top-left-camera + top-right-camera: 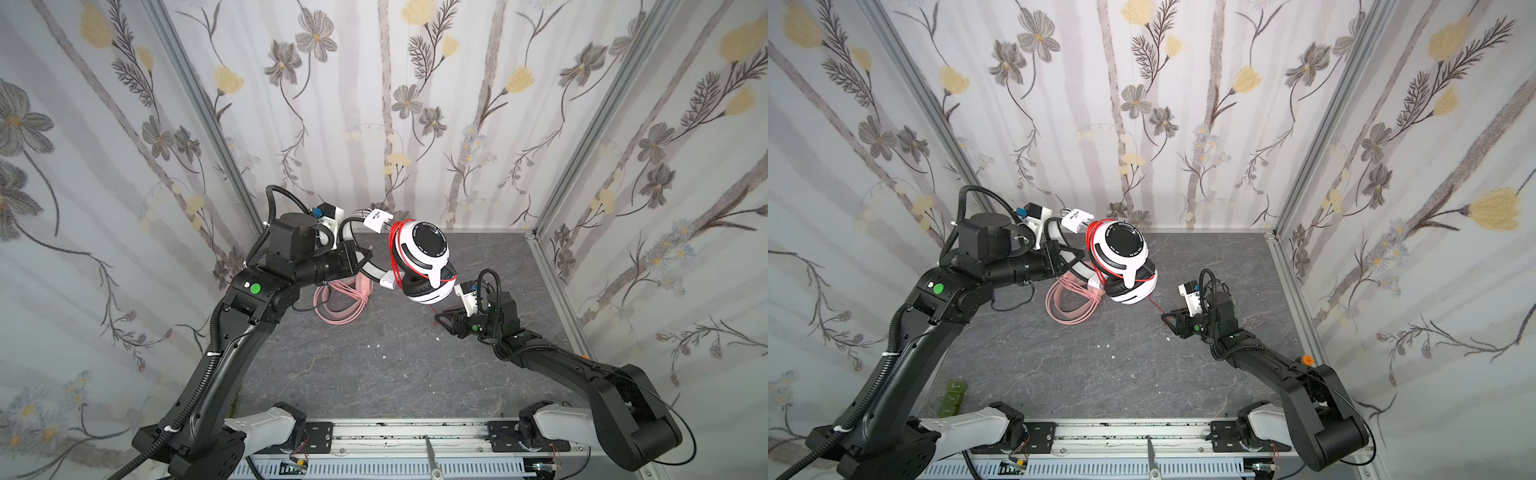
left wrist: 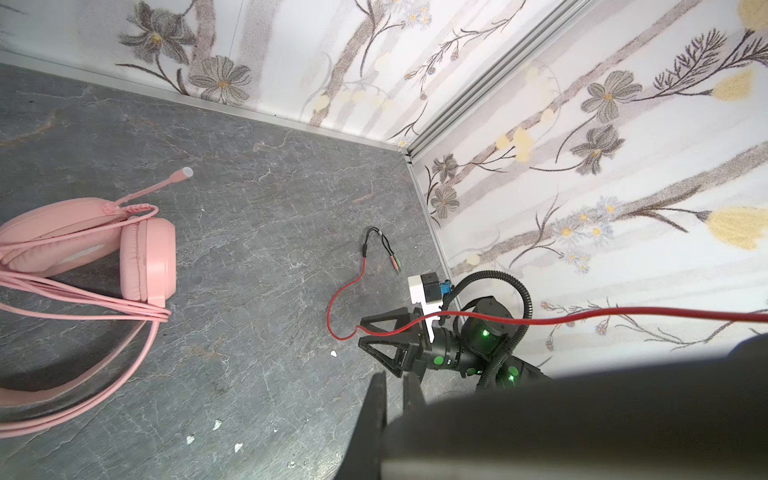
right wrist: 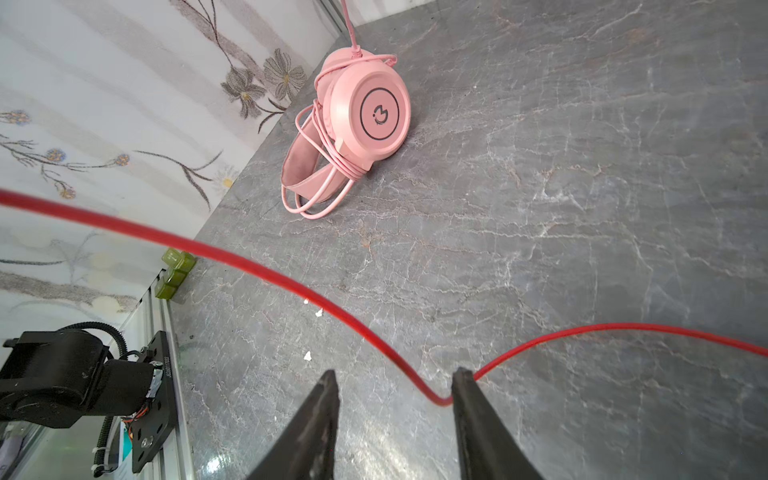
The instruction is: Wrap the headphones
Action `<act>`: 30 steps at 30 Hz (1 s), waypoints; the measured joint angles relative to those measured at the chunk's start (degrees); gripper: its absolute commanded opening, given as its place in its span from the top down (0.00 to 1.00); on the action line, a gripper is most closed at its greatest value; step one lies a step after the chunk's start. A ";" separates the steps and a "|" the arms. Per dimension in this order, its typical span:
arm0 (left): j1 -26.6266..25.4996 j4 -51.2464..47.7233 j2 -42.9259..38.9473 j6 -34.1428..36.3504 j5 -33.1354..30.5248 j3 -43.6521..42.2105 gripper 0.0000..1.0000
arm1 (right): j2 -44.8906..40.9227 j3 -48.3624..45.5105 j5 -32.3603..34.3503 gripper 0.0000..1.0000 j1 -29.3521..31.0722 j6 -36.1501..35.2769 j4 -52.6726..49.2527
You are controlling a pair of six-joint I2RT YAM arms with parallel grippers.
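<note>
The white-and-black headphones (image 1: 424,257) (image 1: 1123,253) hang above the table, with red cord (image 1: 394,253) wound around them near the earcups. My left gripper (image 1: 360,258) (image 1: 1068,259) (image 2: 395,379) is shut on their headband. The loose red cord (image 2: 582,318) (image 3: 257,266) runs down through my right gripper (image 1: 442,319) (image 1: 1168,320) (image 3: 395,374), which is open; the cord only rests against one finger. Its plug end (image 2: 380,245) lies on the table. The pink headphones (image 1: 340,299) (image 1: 1073,303) (image 2: 145,257) (image 3: 370,112) lie on the table under the left arm, their pink cord looped around them.
Floral walls close in the grey stone-look table (image 1: 374,374) at the back and both sides. Green blocks (image 1: 953,399) (image 3: 176,270) sit at the front left corner. Scissors (image 1: 430,453) lie on the front rail. Small white crumbs (image 1: 384,357) dot the table.
</note>
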 measured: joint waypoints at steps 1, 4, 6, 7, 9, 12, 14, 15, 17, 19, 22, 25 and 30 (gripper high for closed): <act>0.07 0.00 -0.11 0.00 0.04 0.00 1.00 | 1.14 0.94 -0.37 0.55 0.13 -0.35 0.31; 0.17 0.00 -0.35 -0.13 0.28 0.02 1.00 | 4.22 3.06 -1.42 0.57 0.52 -0.74 1.49; 0.22 0.00 -0.35 -0.15 0.37 0.02 1.00 | 5.90 3.87 -2.10 0.60 0.81 -0.76 2.36; 0.24 0.00 -0.35 -0.17 0.37 0.00 1.00 | 6.62 4.09 -2.45 0.61 1.07 -0.74 2.71; 0.31 0.00 -0.35 -0.37 0.37 0.00 1.00 | 7.50 4.31 -3.13 0.66 1.55 -0.70 3.28; 0.42 0.00 -0.35 -1.07 0.37 0.00 1.00 | 8.96 4.31 -4.17 0.86 2.54 -0.48 5.44; 0.50 0.00 -0.35 -1.57 0.39 0.00 1.00 | 9.60 4.07 -4.52 0.99 3.04 -0.20 5.44; 0.50 0.02 -0.33 -1.88 0.39 0.00 1.00 | 9.60 3.87 -4.59 1.00 3.21 0.48 5.44; 0.70 0.02 -0.33 -2.80 0.39 0.00 1.00 | 9.44 3.13 -4.50 1.00 3.41 0.55 5.84; 0.87 0.02 -0.33 -3.63 0.11 0.02 1.00 | 9.11 2.19 -4.28 1.00 3.58 0.55 5.81; 0.92 -0.07 -0.33 -5.70 -2.10 0.13 1.00 | 8.72 0.87 -3.91 1.00 3.61 0.55 5.64; 0.92 -0.63 -0.50 -8.85 -7.23 0.31 1.00 | 6.40 0.04 -3.23 1.00 3.96 0.42 4.44; 0.92 -3.41 -1.14 -14.71 -17.35 1.46 1.00 | 3.58 -0.20 -1.68 1.00 5.77 -0.61 1.64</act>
